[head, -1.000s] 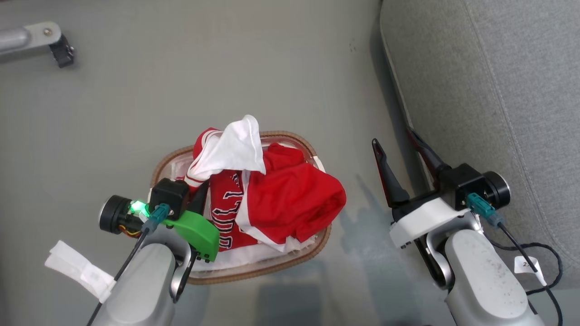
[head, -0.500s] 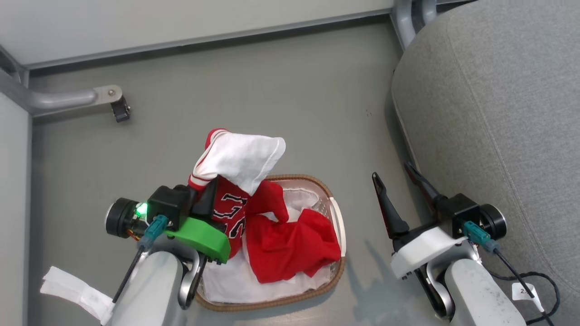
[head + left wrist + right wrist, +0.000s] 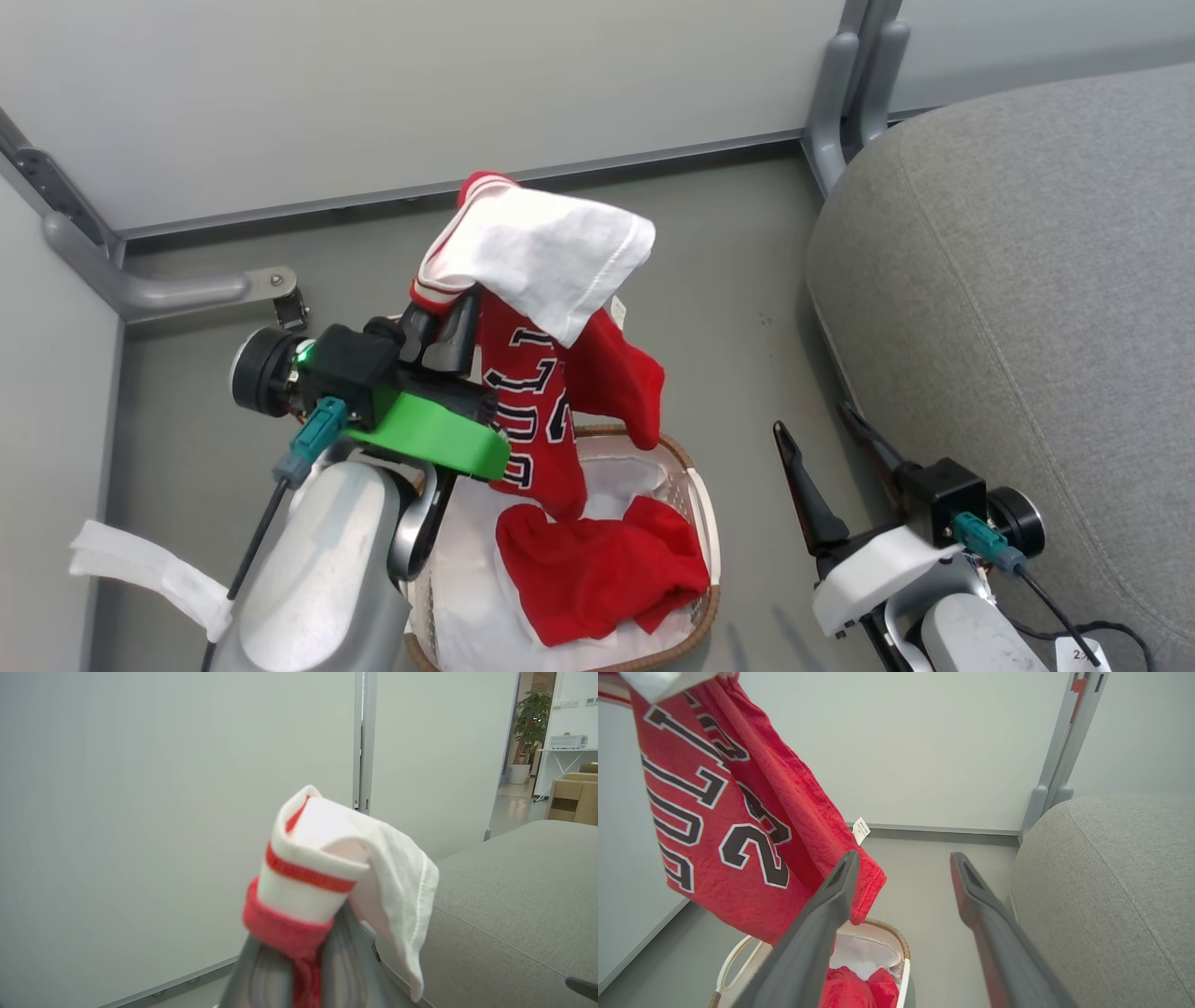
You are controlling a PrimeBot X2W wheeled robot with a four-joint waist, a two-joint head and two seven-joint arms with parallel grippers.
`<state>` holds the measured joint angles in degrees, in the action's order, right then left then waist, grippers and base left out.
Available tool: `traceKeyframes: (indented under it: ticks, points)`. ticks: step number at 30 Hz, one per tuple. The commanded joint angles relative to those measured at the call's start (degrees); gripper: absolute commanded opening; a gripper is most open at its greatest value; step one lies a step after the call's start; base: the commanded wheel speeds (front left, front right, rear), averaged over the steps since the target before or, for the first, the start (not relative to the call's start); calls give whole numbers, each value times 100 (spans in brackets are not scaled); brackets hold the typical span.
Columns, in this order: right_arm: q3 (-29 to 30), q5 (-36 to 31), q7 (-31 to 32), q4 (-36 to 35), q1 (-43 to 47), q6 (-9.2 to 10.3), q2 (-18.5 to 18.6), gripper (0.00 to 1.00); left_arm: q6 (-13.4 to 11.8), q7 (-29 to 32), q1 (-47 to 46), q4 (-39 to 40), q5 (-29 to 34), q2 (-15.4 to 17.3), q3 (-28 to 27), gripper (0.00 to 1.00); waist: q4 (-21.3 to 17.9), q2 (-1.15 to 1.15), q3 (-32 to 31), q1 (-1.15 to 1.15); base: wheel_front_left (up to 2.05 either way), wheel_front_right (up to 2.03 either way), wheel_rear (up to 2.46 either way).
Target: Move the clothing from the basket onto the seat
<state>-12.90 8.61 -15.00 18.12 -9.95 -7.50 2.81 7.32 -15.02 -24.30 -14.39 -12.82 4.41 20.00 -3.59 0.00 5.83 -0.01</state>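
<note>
Two red garments are split between the air and the basket. Nearest the head camera, the left gripper [image 3: 443, 315] is clamped tight on the jersey [image 3: 523, 401] at its striped trim. Its fingertips are buried under the folded-over white inside, so the exact bite cannot be made out. The jersey hangs from that grip above the basket [image 3: 708, 523]. Its lowest fold comes down to the plain red piece [image 3: 597, 569], but whether the two touch is unclear; in the right wrist view a dark finger covers that spot. The plain red piece lies crumpled in the basket on the white liner [image 3: 467, 588]. The basket's near end is cut off by the bottom edge, and its left side sits behind the left forearm. The creased lettering is only partly legible. To the right, the right gripper [image 3: 810, 418] has its fingers spread wide with nothing between them, over the floor [image 3: 738, 280] between basket and seat [image 3: 1008, 280]. The seat runs off the right edge. Beyond stand pale wall panels [image 3: 420, 84] and a grey post [image 3: 854, 84].
</note>
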Motion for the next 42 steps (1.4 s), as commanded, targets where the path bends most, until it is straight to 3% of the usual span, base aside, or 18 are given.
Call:
traceKeyframes:
  ticks: [1,14,23,29,42]
  points:
    - [13,29,-28,-5,97,2,25,100,23,-23,-108,75,-15,2,3,0,26,0,-110,1,0,0,0]
    - [-276,201,-27,-142,290,2,24,100,20,-23,-403,533,-346,-70,250,0,147,0,-340,1,0,0,0]
    - [-1444,609,-27,-642,-335,2,60,100,20,-22,-513,543,-471,-105,401,0,259,0,-218,1,0,0,0]
    - [-2143,739,-27,-605,-1008,3,94,100,21,-22,-576,519,-492,-126,512,0,340,0,-161,1,0,0,0]
    - [-2070,543,-27,-193,-1774,3,24,100,21,-22,-695,667,-760,-144,1105,0,620,0,-80,1,0,0,0]
